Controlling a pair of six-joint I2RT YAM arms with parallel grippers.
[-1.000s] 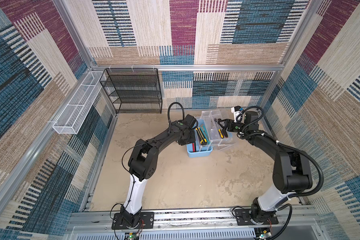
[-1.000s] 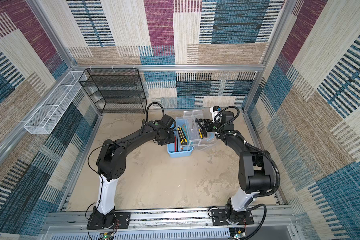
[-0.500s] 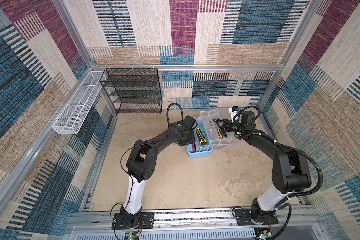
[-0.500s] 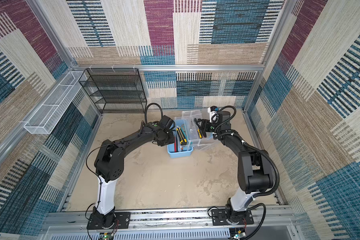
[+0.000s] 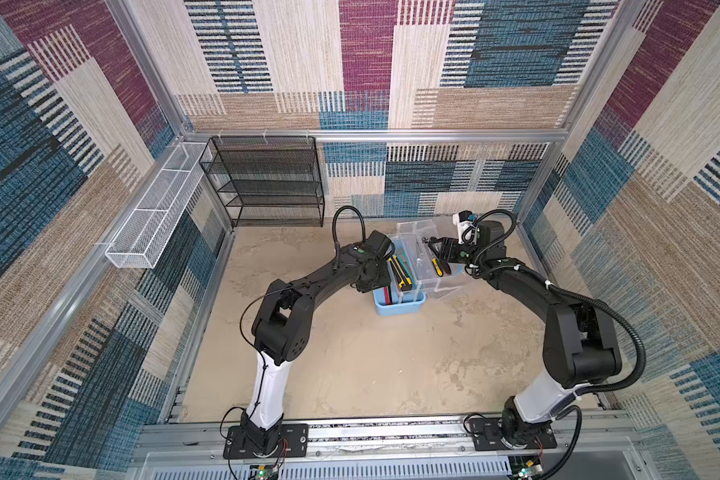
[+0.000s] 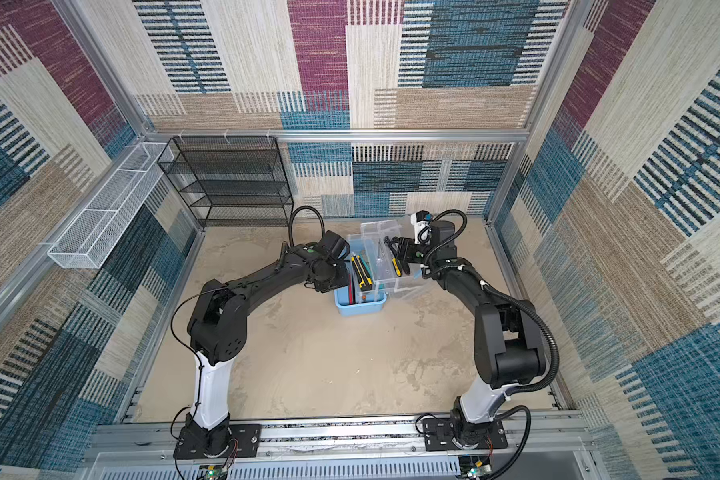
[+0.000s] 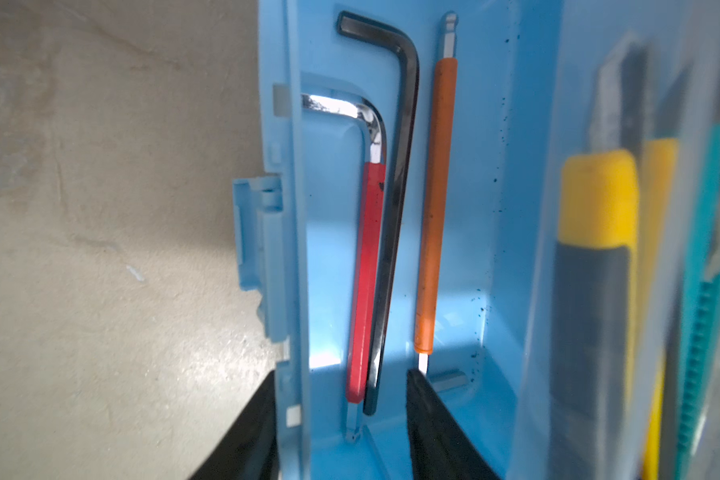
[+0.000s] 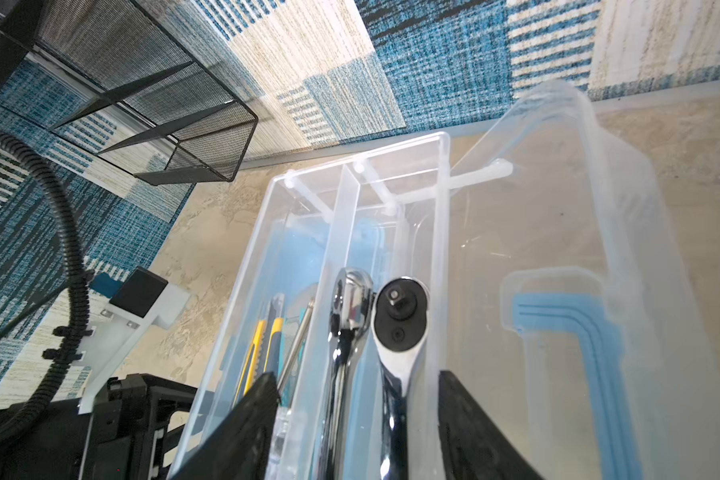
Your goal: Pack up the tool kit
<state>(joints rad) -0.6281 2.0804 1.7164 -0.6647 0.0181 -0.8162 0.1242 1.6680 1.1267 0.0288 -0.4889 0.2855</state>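
The light blue toolbox [image 5: 400, 308] stands open on the sandy floor in both top views. Its clear lid [image 8: 558, 249] is folded out beside it. Three hex keys lie inside: red-sleeved [image 7: 366, 270], black [image 7: 395, 208] and orange-sleeved [image 7: 435, 208]. My left gripper [image 7: 341, 371] is open, one finger outside the box's side wall and one inside. My right gripper [image 8: 357, 373] is shut on the clear tray [image 5: 422, 270], which sits tilted over the box. The tray holds two ratchets [image 8: 398, 324] and yellow utility knives [image 5: 402, 276].
A black wire-mesh shelf rack [image 5: 267, 183] stands against the back wall, left of the box. A long white mesh basket [image 5: 159, 208] hangs on the left wall. Aluminium frame rails and patterned walls close in the floor on all sides.
My right gripper and the clear tray have edged slightly left over the toolbox. The left arm has hardly moved.
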